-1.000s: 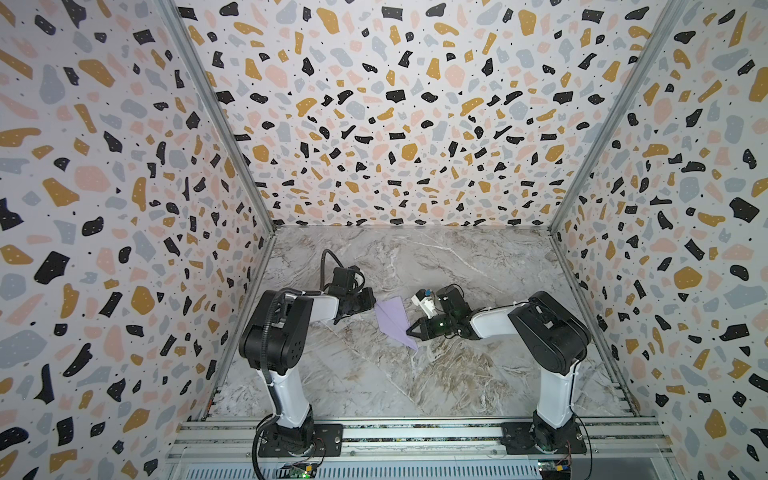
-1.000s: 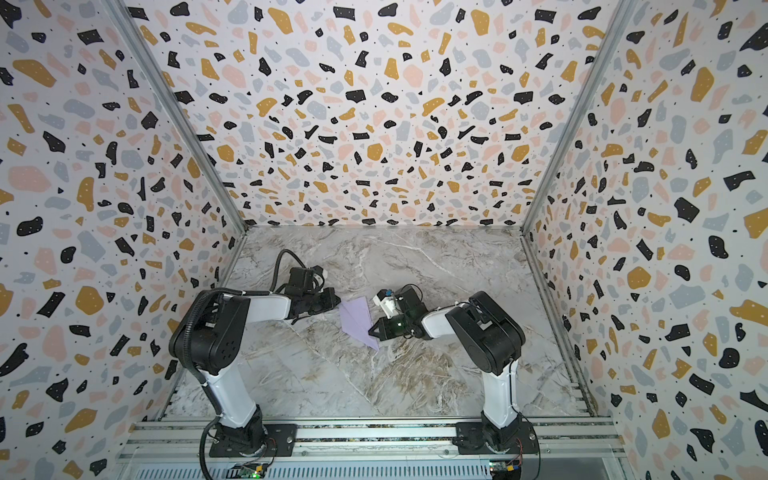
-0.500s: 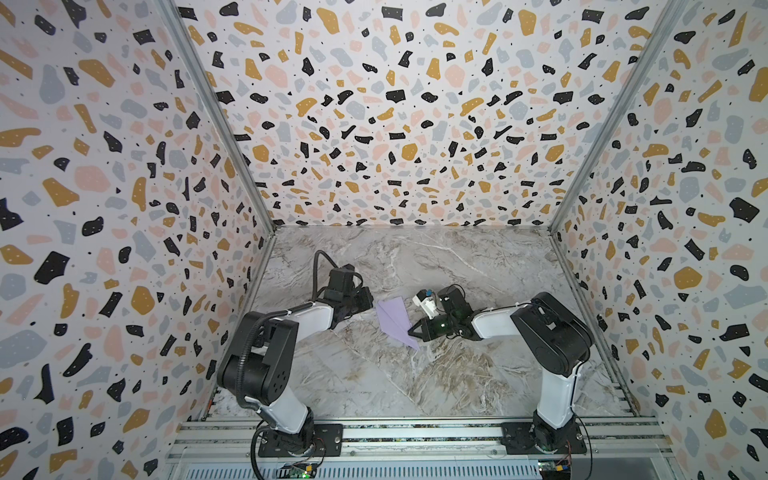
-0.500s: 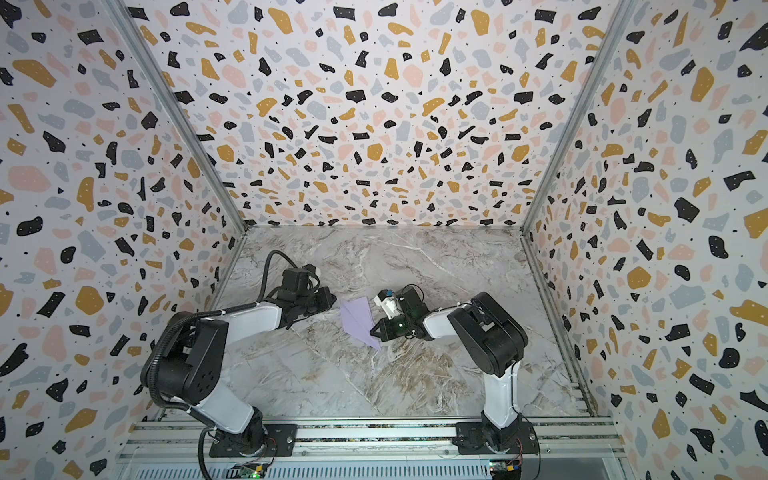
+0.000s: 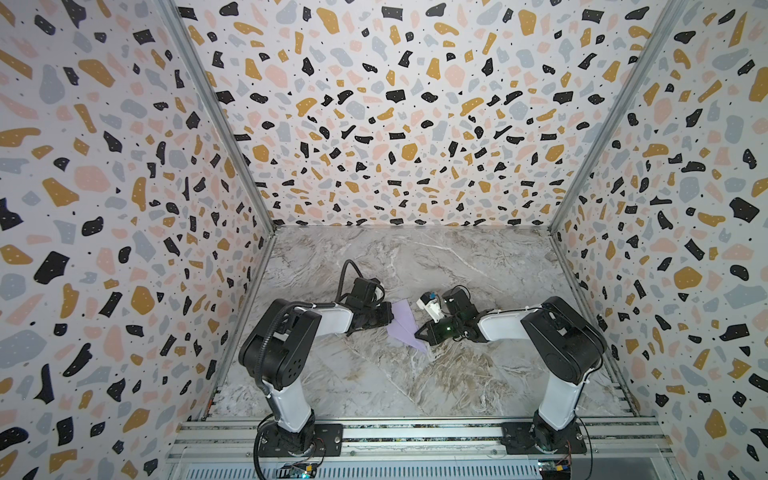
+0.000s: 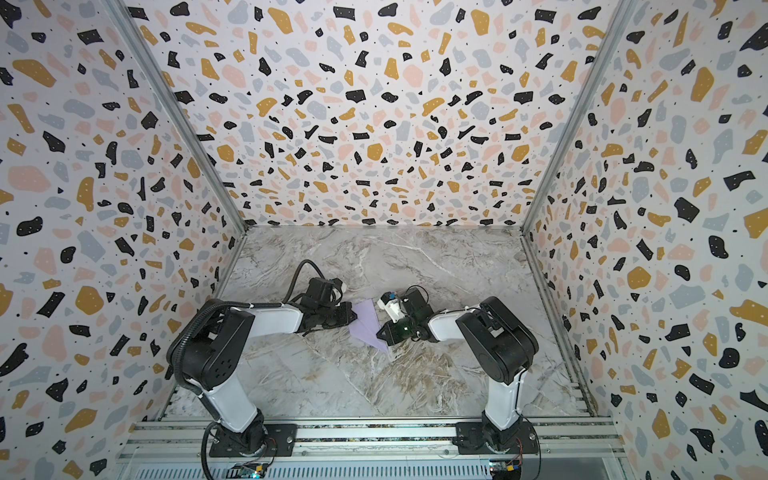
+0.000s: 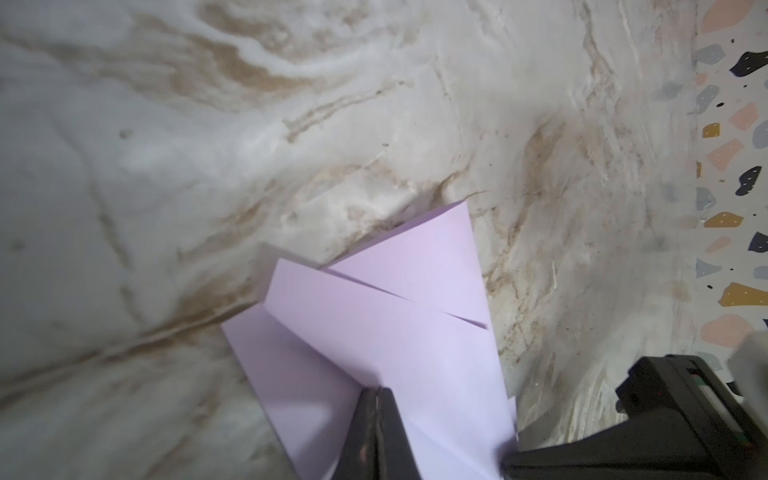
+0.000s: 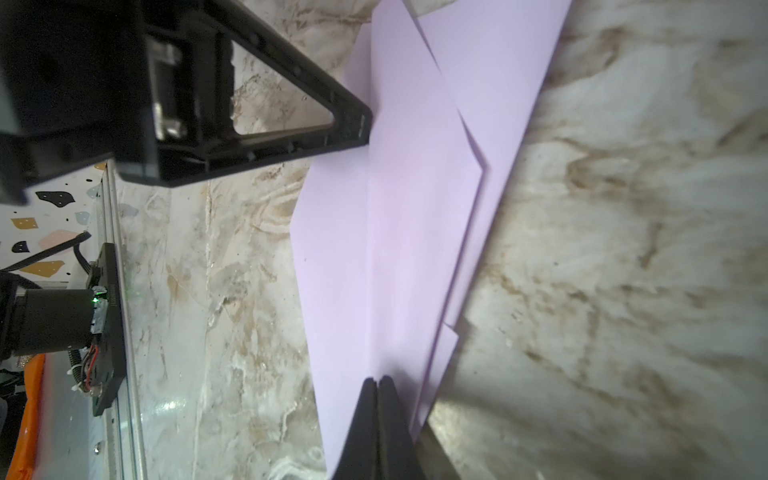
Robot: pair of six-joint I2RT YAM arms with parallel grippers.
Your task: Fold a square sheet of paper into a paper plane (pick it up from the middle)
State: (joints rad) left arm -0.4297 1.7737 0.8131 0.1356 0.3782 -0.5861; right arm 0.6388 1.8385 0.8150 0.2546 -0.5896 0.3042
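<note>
Plane [image 5: 402, 326] mostly folded, a flat layered dart, wing creases probably left to do; left gripper [image 7: 376, 392] and right gripper [image 8: 378, 380] both closed, tips pressing on it.

The left arm [image 5: 330, 322] and right arm [image 5: 498, 326] are extended low toward the middle. The left end effector [image 5: 390, 318] and right end effector [image 5: 419, 334] are held closed, tips close together.

— What sort of place is this?
— A robot lab's test booth. Terrazzo-print panels [image 5: 374, 104] close the left, right and far sides around a marble-print tabletop [image 5: 374, 374].
— Anything else?
— The left arm [image 5: 282, 349] and right arm [image 5: 561, 345] are bolted to an aluminium rail [image 5: 415, 434] along the near edge, beside a bare circuit board [image 5: 301, 475].
</note>
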